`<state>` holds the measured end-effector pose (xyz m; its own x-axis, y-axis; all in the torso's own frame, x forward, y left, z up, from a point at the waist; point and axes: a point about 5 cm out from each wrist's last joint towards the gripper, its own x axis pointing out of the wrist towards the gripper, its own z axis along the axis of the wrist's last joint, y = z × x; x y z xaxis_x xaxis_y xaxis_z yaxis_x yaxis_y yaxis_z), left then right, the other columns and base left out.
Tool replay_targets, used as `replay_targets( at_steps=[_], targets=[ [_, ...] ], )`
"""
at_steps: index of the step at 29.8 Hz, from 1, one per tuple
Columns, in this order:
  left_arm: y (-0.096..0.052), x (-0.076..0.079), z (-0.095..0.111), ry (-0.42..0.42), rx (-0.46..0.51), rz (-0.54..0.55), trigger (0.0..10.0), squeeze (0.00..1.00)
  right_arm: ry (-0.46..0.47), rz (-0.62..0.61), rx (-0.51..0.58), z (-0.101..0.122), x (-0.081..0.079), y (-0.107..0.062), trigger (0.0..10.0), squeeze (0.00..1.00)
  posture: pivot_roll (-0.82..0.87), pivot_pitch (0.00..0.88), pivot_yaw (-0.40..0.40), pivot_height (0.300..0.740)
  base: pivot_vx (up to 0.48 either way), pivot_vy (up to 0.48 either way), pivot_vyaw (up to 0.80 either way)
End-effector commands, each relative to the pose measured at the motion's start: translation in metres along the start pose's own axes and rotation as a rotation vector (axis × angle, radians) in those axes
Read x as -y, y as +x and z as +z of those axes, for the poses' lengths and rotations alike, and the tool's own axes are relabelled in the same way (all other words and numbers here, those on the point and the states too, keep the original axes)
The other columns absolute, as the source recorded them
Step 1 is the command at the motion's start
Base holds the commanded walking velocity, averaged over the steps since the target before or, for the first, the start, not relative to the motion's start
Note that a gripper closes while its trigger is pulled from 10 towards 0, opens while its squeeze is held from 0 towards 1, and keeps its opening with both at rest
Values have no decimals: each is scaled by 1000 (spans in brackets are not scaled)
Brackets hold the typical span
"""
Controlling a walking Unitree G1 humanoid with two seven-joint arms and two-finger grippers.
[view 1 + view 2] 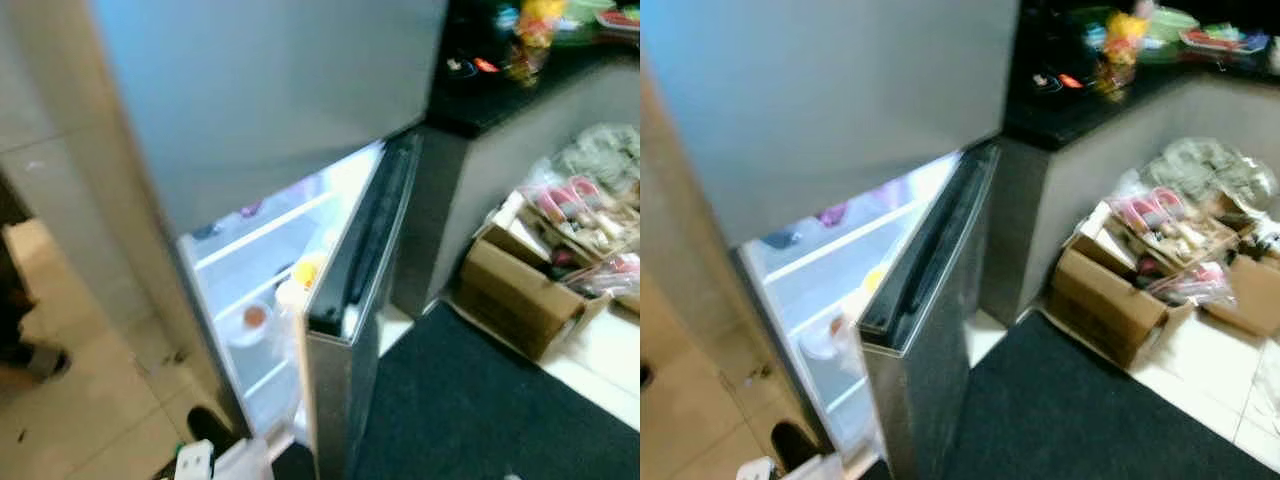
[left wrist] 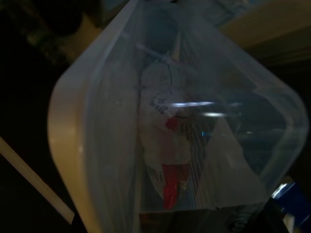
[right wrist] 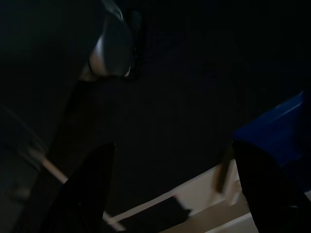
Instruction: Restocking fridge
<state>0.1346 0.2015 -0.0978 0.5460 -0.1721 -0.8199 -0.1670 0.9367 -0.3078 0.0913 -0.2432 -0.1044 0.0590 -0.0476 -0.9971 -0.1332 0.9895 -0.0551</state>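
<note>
Lower fridge door (image 1: pixel 350 290) ajar, gap narrow; its edge blocks right side of opening. Lit shelves (image 1: pixel 262 232) inside hold bowl (image 1: pixel 250 320) + yellow item (image 1: pixel 308 268) nr door edge. Cardboard box (image 1: pixel 1110 295) crowds floor by black mat (image 1: pixel 1080 410) edge, under counter (image 1: pixel 1090 100)

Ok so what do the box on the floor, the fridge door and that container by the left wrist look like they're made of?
The box looks like plain brown cardboard, matte, with folded flaps. The fridge door looks like brushed grey metal, or a metal-look finish, with a dull sheen. The container seems clear, slightly cloudy plastic: its contents show through and light glints off it.
</note>
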Motion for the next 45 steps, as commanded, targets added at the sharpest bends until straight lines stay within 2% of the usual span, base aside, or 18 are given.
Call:
replay_targets(
  at_steps=[1,4,8,11,14,15,16,19,21,23,25,26,28,31,32,35,38,45],
  targets=[
    [0,1,0,14,-1,3,10000,0,10,-2,40,7,0,-1,10000,0,-4,0,42,740,0,0,-438],
    [1,-1,5,17,24,26,10000,0,6,-10,53,6,-1,0,10000,0,-6,0,41,740,0,0,0],
    [0,-11,33,-12,146,106,10000,0,1,-18,57,6,-3,1,10000,0,-6,0,41,740,0,0,0],
    [-1,-12,38,-18,168,116,10000,0,0,-18,58,6,-4,1,10000,0,-6,0,41,740,0,0,0],
    [-2,-16,58,-38,246,140,10000,0,-4,-22,60,7,-5,1,10000,0,-6,0,41,740,0,0,0],
    [-3,-16,73,-62,306,142,10000,0,-6,-24,61,7,-6,1,10000,0,-9,0,38,740,0,0,0],
    [-3,-16,73,-62,306,142,10000,0,-6,-24,61,7,-6,1,10000,0,-9,0,38,740,0,0,0],
    [-7,-16,109,-159,457,96,10000,0,-10,-29,64,8,-8,2,10000,0,-12,0,38,740,0,0,0],
    [-7,-16,109,-159,457,96,10000,0,-10,-29,64,8,-8,2,10000,0,-12,0,38,740,0,0,0],
    [-7,-3,130,-159,523,-34,10000,0,-17,-32,63,8,-11,3,10000,0,-11,0,36,740,0,0,0],
    [-7,-3,130,-159,523,-34,10000,0,-17,-32,63,8,-11,3,10000,0,-11,0,36,740,0,0,0],
    [-5,8,139,-130,538,-129,10000,0,-19,-35,63,8,-11,3,10000,0,-10,0,37,740,0,0,0],
    [-5,8,139,-130,538,-129,10000,0,-19,-35,63,8,-11,3,10000,0,-10,0,37,740,0,0,0],
    [-1,55,152,14,518,-492,10000,0,-25,-41,59,6,-8,2,10000,0,-12,0,38,740,0,0,0],
    [-1,64,152,42,505,-562,10000,0,-26,-42,58,5,-8,2,10000,0,-12,0,38,740,0,0,0],
    [0,73,151,68,487,-624,10000,0,-27,-42,56,5,-8,2,10000,0,-12,0,38,740,0,0,0],
    [1,91,145,154,446,-729,10000,0,-31,-43,53,5,-8,2,10000,0,-11,0,38,740,0,0,0],
    [1,107,148,209,451,-804,10000,0,-34,-43,51,5,-7,2,10000,0,-11,0,38,740,0,0,0]
  ],
)
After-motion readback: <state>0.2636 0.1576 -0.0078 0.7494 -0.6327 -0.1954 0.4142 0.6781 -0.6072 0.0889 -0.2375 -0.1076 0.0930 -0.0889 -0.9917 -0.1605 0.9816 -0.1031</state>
